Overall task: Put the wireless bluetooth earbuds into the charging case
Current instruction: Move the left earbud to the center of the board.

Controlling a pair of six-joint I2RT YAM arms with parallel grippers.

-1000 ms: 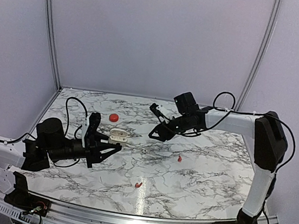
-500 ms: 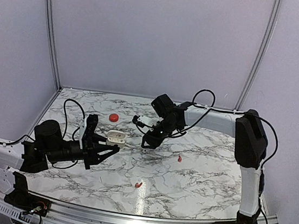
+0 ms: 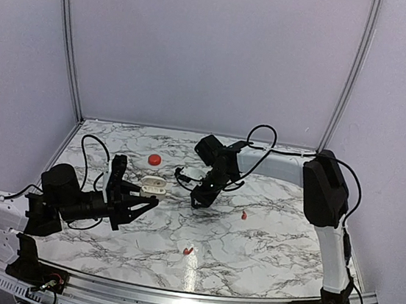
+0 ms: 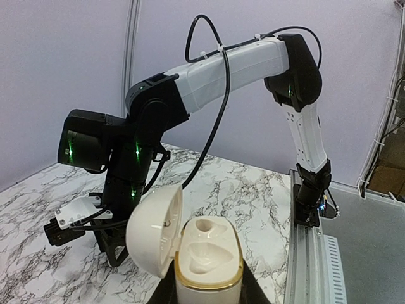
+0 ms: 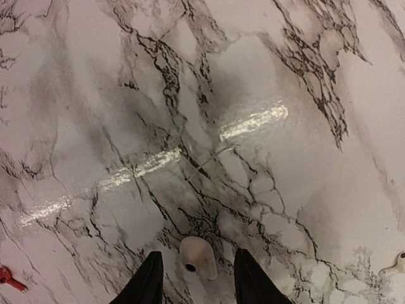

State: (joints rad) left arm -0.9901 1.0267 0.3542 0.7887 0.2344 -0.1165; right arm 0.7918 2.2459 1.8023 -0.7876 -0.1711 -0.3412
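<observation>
Pick-up step: earbud (image 5: 198, 258) lying on surface (image 5: 253, 95), lower centre of right wrist view. Straddled by right tool (image 5: 197, 252), jaws apart, no grip yet. Open charging case (image 4: 207, 259) clamped in left tool (image 4: 209, 294), bottom centre of left wrist view. Next, probably: close, lift, carry to a case cavity.

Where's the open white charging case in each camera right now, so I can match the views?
Top external: charging case left of centre, just below the red disc.
Left wrist: bottom centre, lid open.
Right wrist: not in view.
Shared landmark: the marble table.
</observation>
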